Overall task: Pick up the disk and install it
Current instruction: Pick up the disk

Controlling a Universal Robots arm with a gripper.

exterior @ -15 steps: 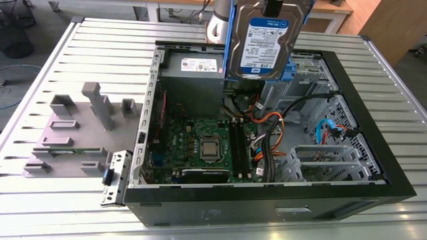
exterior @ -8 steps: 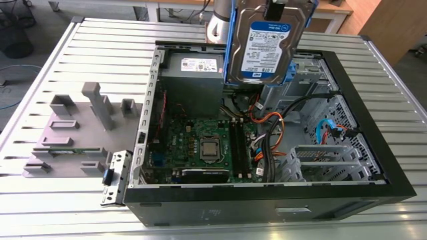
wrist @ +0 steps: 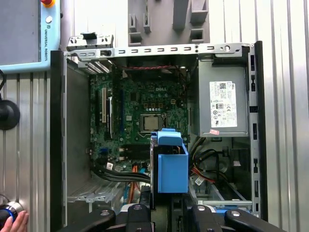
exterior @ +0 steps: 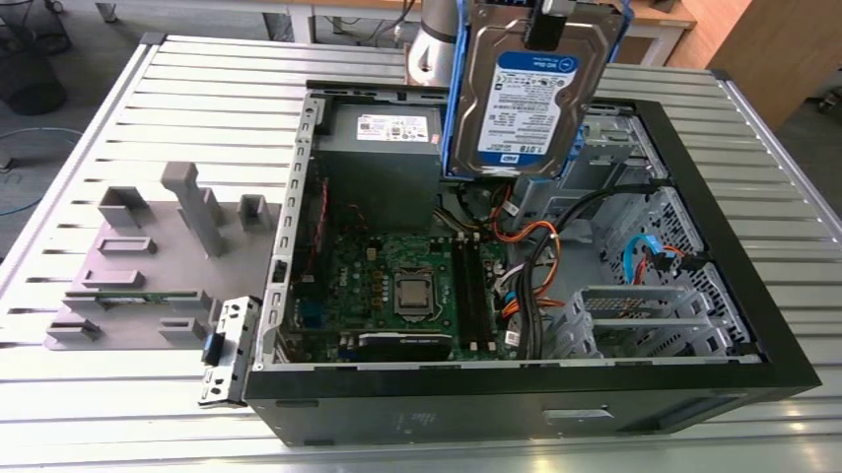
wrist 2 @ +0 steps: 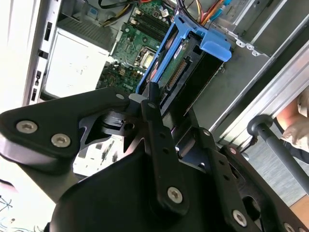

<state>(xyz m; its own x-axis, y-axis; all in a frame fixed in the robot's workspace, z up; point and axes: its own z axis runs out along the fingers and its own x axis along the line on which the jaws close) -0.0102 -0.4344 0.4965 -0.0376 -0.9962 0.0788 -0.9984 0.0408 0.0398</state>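
Disk (exterior: 526, 94) is off the table, held upright above the open case with its label facing the exterior camera and a blue rail down each long side. Table (exterior: 105, 414) is slatted metal and carries everything. Case (exterior: 526, 389) lies on its side on it, side panel off, interior facing up. Grey fixture (exterior: 145, 246) stands on the table beside the case, at the exterior view's left. Power supply (exterior: 382, 148) sits in a corner of the case, and in the exterior view the disk's lower end hangs just in front of it, toward the right. Motherboard (exterior: 394, 266) covers the case floor beside the power supply. In the first wrist view the disk (wrist: 172, 169) is seen end-on over the case interior, near the edge of the board. In the second wrist view its (wrist 2: 186, 72) circuit-board side and connector show, clear of the parts beneath. Gripper (exterior: 546, 22) grips the disk's upper end, and its fingers (wrist 2: 153, 108) are closed against the disk. Orange cables (exterior: 539, 246) run below the disk. Processor socket (exterior: 412, 293) sits mid-board.
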